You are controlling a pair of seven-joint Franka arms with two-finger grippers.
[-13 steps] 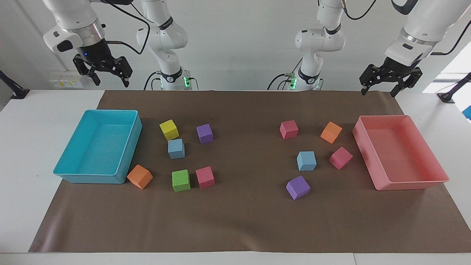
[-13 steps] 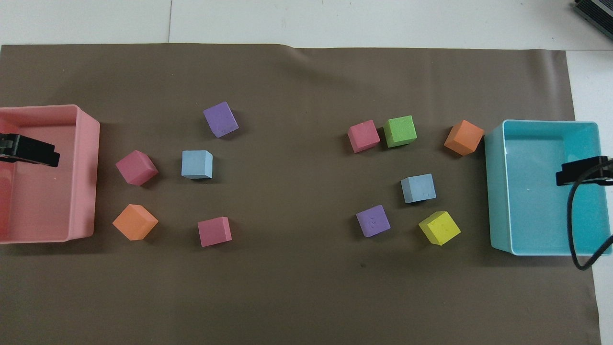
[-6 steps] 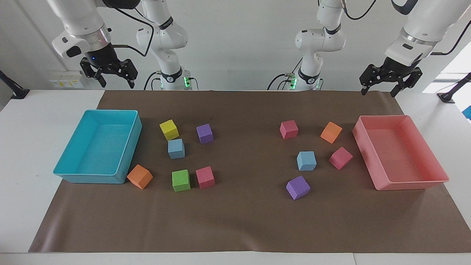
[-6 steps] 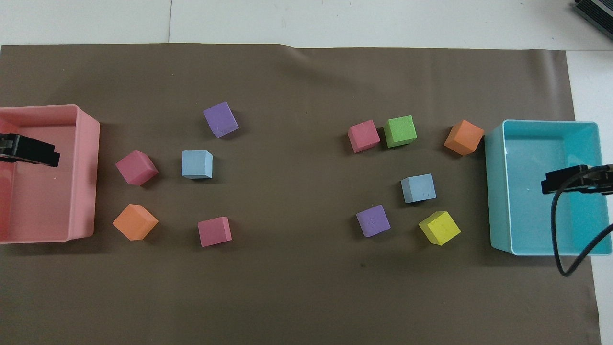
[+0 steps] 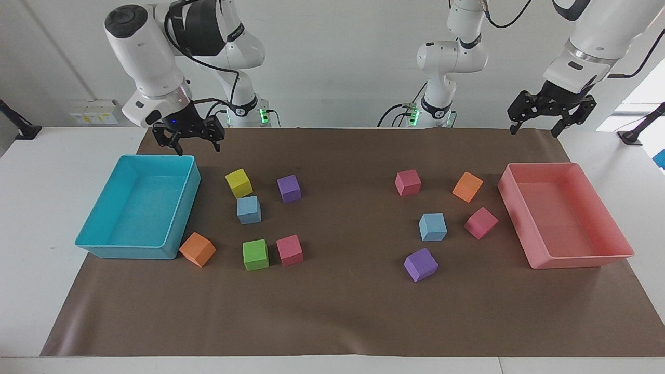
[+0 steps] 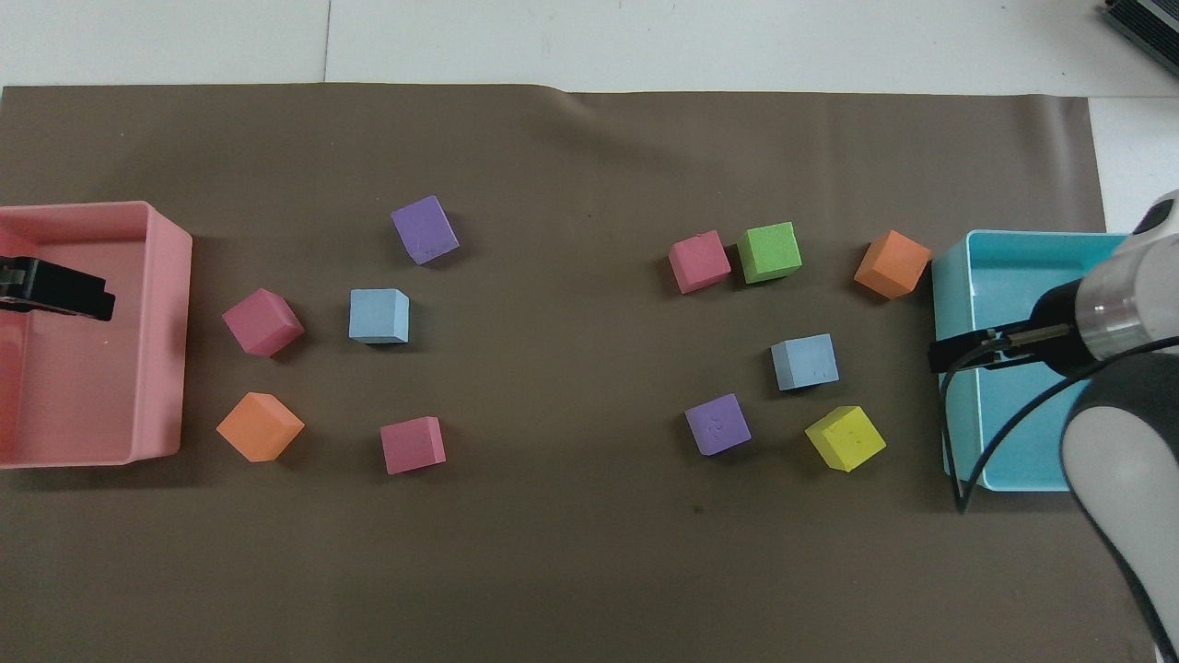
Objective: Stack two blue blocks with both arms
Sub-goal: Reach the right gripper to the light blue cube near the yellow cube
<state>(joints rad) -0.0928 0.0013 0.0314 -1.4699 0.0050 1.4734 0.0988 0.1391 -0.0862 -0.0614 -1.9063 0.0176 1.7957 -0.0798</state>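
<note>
Landmark: brown mat (image 5: 343, 311), spread over the white table (image 5: 31, 208).
Turquoise tray (image 5: 98, 244): set at the mat's right-arm end.
Pink tray (image 5: 579, 259): set at the mat's left-arm end.
Orange cube (image 5: 197, 249): placed on the mat, at the turquoise tray's corner.
Green cube (image 5: 255, 254): paired on the mat with a pink cube (image 5: 289, 250).
Yellow cube (image 5: 238, 183): laid on the mat near a purple cube (image 5: 289, 188).

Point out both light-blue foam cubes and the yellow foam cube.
light-blue foam cube beside the yellow one (image 5: 249, 209), facing view, front face.
light-blue foam cube beside the pink cube (image 5: 433, 227), facing view, front face.
yellow foam cube (image 5: 239, 183), facing view, top face.
</note>
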